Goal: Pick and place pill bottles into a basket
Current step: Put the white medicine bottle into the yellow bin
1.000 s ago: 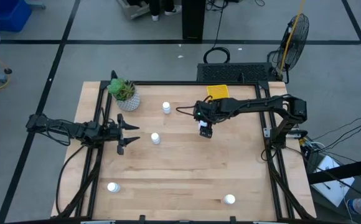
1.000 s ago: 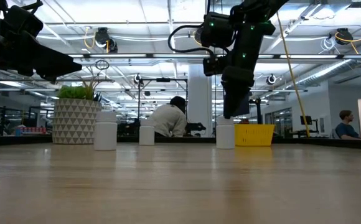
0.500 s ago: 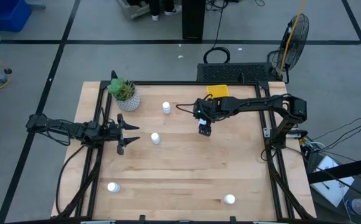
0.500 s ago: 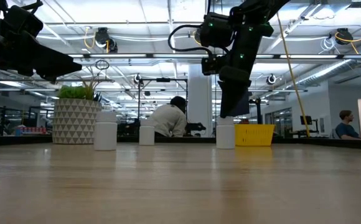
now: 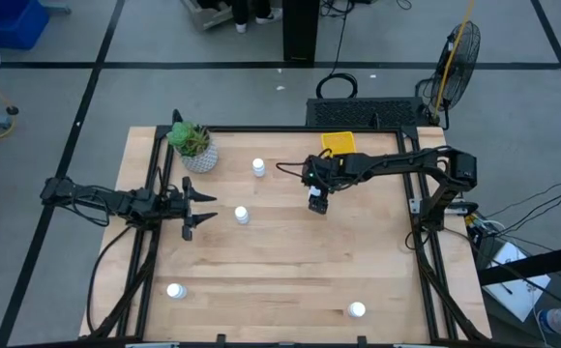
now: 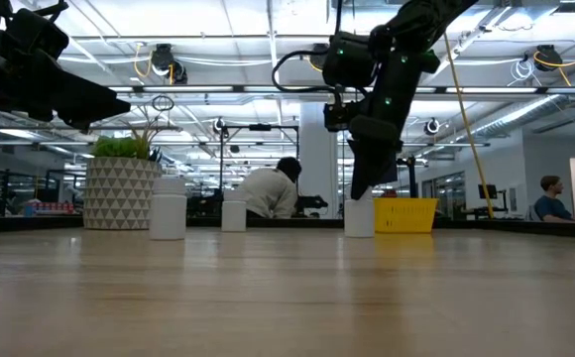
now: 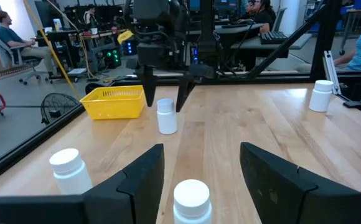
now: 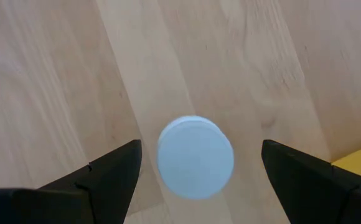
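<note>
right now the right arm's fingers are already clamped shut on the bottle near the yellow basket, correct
Not clamped. The right wrist view shows the right gripper with fingers open, standing clear on either side of the bottle, which is near the yellow basket.

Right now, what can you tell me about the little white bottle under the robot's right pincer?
The pill bottle is a small white cylinder with a round white cap, plastic by its look. It stands upright on the wooden table, a little way from the yellow basket. The right pincer hangs over it, open, one finger on each side, with gaps showing.
</note>
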Motion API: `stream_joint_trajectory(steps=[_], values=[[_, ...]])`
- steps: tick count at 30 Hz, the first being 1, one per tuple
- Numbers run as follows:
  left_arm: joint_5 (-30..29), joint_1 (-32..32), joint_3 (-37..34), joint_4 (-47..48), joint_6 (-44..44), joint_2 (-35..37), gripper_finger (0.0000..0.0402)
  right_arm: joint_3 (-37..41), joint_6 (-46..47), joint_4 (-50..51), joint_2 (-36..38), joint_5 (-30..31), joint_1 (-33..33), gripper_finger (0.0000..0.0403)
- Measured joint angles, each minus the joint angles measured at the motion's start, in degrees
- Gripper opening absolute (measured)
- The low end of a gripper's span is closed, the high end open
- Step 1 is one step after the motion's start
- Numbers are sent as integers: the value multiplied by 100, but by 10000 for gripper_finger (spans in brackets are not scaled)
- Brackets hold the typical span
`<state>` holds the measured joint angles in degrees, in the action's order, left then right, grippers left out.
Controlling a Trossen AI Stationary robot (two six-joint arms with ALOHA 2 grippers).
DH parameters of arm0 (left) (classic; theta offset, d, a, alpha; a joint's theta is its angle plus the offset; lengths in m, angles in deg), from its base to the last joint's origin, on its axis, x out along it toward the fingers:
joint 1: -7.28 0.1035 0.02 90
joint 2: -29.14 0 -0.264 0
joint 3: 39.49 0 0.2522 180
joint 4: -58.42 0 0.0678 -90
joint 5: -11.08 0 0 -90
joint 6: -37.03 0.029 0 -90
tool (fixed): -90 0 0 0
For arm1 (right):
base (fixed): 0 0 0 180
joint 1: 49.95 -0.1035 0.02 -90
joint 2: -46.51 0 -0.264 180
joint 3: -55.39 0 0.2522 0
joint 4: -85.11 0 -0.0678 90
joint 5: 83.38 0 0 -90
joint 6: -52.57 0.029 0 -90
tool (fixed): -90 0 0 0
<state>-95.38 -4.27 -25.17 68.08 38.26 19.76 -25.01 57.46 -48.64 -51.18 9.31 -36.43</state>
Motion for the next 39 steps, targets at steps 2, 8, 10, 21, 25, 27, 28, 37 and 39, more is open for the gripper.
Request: stream_joint_trajectory(steps=[2,8,10,21,25,27,28,37,39], values=[[-1,2,0,0,0,-2,214,3,-3,0,0,-1,0,322],[0,2,1,0,1,-2,214,3,-46,-1,0,-2,0,318],[2,2,2,0,0,-2,214,3,-52,11,0,-2,0,305],[0,2,2,0,2,-2,214,3,-259,-70,4,-3,-11,141],[-1,2,2,0,2,-2,214,3,-408,-345,4,-2,-85,141],[0,2,2,0,1,-1,214,3,-498,-477,5,-2,-134,141],[-1,2,2,0,2,-1,214,3,-544,-538,30,-2,-159,141],[-1,2,2,-2,2,-2,214,3,-712,-774,899,93,-33,141],[0,2,2,-2,2,1,214,1,-776,-737,1215,262,98,141]])
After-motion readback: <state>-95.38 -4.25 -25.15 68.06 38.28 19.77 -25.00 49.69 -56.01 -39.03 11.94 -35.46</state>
